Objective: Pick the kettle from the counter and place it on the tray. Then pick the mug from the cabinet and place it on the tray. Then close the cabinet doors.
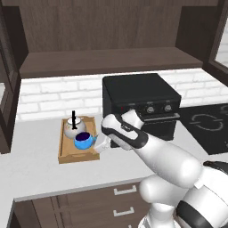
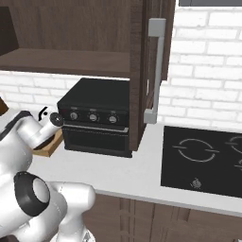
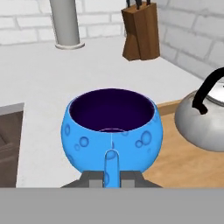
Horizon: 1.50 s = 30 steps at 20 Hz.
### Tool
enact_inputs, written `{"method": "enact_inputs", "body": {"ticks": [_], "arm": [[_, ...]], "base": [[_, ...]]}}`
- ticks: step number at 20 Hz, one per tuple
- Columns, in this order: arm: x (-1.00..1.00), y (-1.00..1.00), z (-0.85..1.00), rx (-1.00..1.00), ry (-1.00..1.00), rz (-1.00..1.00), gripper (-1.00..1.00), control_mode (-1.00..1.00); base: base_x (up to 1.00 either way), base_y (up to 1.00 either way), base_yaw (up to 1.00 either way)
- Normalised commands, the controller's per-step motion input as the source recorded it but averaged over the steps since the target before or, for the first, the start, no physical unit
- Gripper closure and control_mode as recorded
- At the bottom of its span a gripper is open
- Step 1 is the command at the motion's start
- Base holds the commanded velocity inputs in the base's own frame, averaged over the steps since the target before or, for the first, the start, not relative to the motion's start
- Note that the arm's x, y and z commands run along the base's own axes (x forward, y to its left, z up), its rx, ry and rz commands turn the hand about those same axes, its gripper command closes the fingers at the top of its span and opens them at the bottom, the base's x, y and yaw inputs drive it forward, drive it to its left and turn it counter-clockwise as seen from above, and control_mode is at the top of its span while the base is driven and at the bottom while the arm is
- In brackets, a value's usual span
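Note:
The blue mug (image 1: 83, 140) (image 3: 111, 127) is upright over the front right part of the light-wood tray (image 1: 65, 156) (image 3: 179, 168). My gripper (image 1: 101, 144) (image 3: 111, 178) is shut on its handle from the right. I cannot tell whether the mug rests on the tray floor. The silvery kettle (image 1: 72, 128) (image 3: 202, 120) with its black handle stands in the tray just behind the mug. The tray lies on the pale counter (image 1: 35, 171). Above it the cabinet (image 1: 111, 60) shelf is bare and the cabinet doors (image 1: 6, 89) (image 2: 142, 71) stand open.
A black oven-like box (image 1: 142, 107) sits right of the tray, close to my arm. A dark cooktop (image 2: 203, 160) lies further right. The open right door carries a silver bar handle (image 2: 156, 71). A knife block (image 3: 140, 30) and a grey post (image 3: 65, 22) stand beyond the tray.

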Motion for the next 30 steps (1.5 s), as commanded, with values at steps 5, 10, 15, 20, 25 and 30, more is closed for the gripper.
{"method": "enact_inputs", "body": {"ticks": [5, 10, 15, 20, 25, 30], "arm": [[0.25, 0.16, -0.25, 0.00, 0.00, 0.00, 1.00, -1.00], [0.02, 0.05, -0.37, 0.00, 0.00, 0.00, 1.00, -1.00], [-0.18, 0.01, -0.42, 0.00, 0.02, 0.01, 1.00, -1.00], [0.02, 0.02, -0.17, 0.00, 0.03, 0.00, 1.00, -1.00], [0.18, 0.08, -0.10, 0.00, 0.02, 0.00, 1.00, -1.00], [0.32, 0.05, -0.15, 0.00, 0.03, 0.00, 1.00, -1.00]], "base": [[0.00, 0.00, 0.00], [0.00, 0.00, 0.00], [0.00, 0.00, 0.00], [0.00, 0.00, 0.00], [0.00, 0.00, 0.00], [0.00, 0.00, 0.00]]}}
